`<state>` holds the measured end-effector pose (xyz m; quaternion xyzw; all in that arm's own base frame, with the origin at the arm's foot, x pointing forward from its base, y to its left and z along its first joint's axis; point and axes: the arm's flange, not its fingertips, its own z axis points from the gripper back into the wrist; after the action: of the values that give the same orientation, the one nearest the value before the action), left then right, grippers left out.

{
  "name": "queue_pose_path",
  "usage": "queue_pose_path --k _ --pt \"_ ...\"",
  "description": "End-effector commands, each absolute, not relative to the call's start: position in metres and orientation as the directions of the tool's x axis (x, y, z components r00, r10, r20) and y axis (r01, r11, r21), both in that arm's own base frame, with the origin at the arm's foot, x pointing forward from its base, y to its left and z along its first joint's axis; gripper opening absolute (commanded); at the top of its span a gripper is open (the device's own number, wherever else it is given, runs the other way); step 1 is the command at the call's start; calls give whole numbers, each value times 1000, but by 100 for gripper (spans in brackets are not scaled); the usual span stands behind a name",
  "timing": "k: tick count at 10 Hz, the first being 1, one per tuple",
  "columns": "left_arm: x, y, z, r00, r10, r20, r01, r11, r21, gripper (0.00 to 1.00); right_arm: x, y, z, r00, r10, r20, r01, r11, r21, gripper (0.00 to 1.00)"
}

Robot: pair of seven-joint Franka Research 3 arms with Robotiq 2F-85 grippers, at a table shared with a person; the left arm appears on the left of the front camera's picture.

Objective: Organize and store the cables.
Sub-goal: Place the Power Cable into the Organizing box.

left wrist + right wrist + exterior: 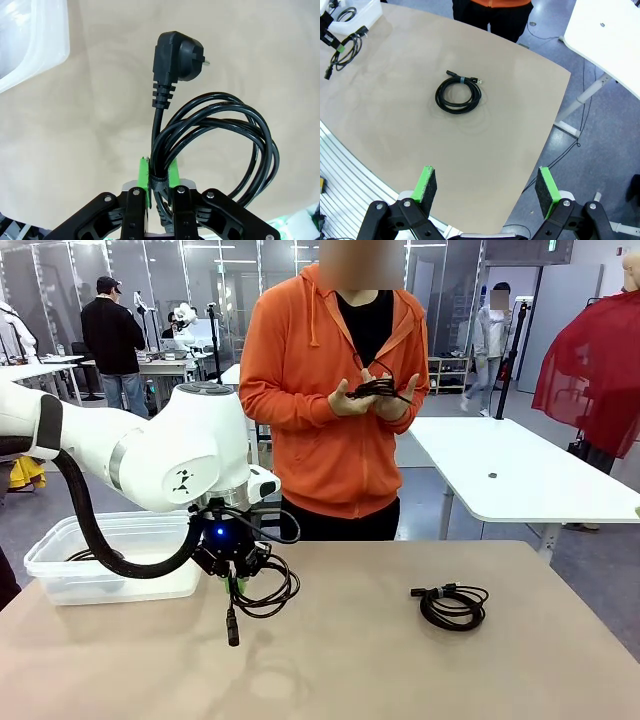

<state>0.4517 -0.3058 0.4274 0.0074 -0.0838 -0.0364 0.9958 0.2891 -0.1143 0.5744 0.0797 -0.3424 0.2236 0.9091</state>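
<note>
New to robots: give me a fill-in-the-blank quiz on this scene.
The left gripper is shut on a power cable ending in a black ____.
The right gripper has its jaws ____.
A second cable lies on the table, on the robot's ____ side.
The person's hands hold a third cable against an ____ hoodie.
Missing: plug, open, right, orange.

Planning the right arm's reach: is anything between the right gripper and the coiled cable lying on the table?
Nothing. In the right wrist view, bare tan tabletop runs from the open right gripper up to the coiled cable.
</note>
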Motion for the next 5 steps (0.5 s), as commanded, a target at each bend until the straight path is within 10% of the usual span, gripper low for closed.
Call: queue_pose_path --k 1,5 --pt "452 -306 427 983 -73 166 71 997 21 17 289 -116 574 662 353 661 -466 885 -6 100" --pt "445 -268 480 959 -239 149 229 970 83 17 289 -116 574 662 353 661 -466 885 -6 100"
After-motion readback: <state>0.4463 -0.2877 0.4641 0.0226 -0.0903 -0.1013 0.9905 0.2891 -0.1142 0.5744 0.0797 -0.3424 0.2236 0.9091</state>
